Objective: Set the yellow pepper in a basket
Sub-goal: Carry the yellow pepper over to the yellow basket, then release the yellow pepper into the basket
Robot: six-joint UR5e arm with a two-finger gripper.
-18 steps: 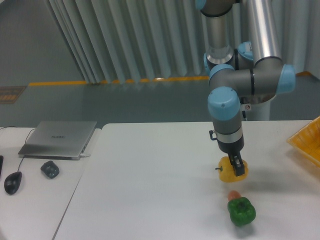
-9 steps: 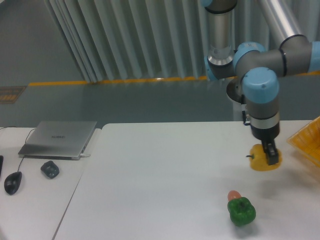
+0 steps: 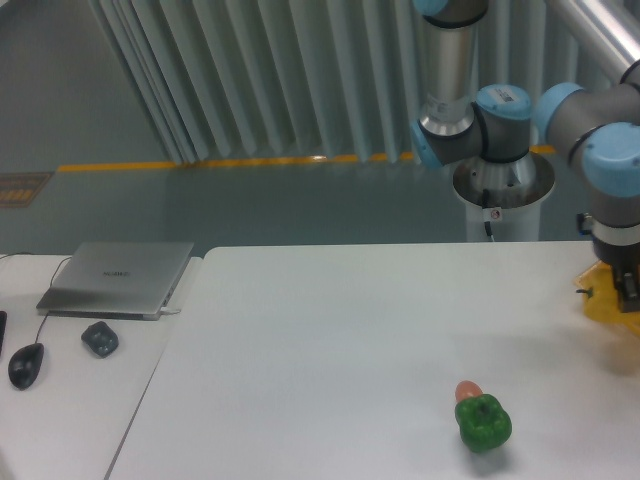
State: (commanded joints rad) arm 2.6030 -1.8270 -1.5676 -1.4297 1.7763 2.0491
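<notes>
The two-finger hand (image 3: 630, 290) of the grey and blue arm hangs at the far right edge of the view, partly cut off by the frame, its dark fingers closed around the glossy yellow bell pepper (image 3: 603, 304), which is held clear of the white bench (image 3: 330, 350). Pepper and yellow-orange woven basket (image 3: 606, 312) overlap here in almost the same colour, so the boundary between them cannot be drawn with confidence; the pepper appears to sit at or just over the basket's near rim, and whether it touches the rim cannot be told. The main risk is an early release: if the fingers open while the pepper is only above the slanted rim, it will probably strike the edge and roll back onto the bench. A second risk is a descent too close to the basket's wall, where hand or pepper may push or tip the light basket. Because the release point lies at or beyond the frame's edge, success may be hard to confirm from this camera. The dark green bell pepper (image 3: 484, 422) with the small orange-red object (image 3: 467, 390) touching its far side lies well apart, lower on the bench, and the silver laptop (image 3: 117, 277), small dark object (image 3: 99, 338) and black mouse (image 3: 26, 364) stand far left; none lies near the path.
</notes>
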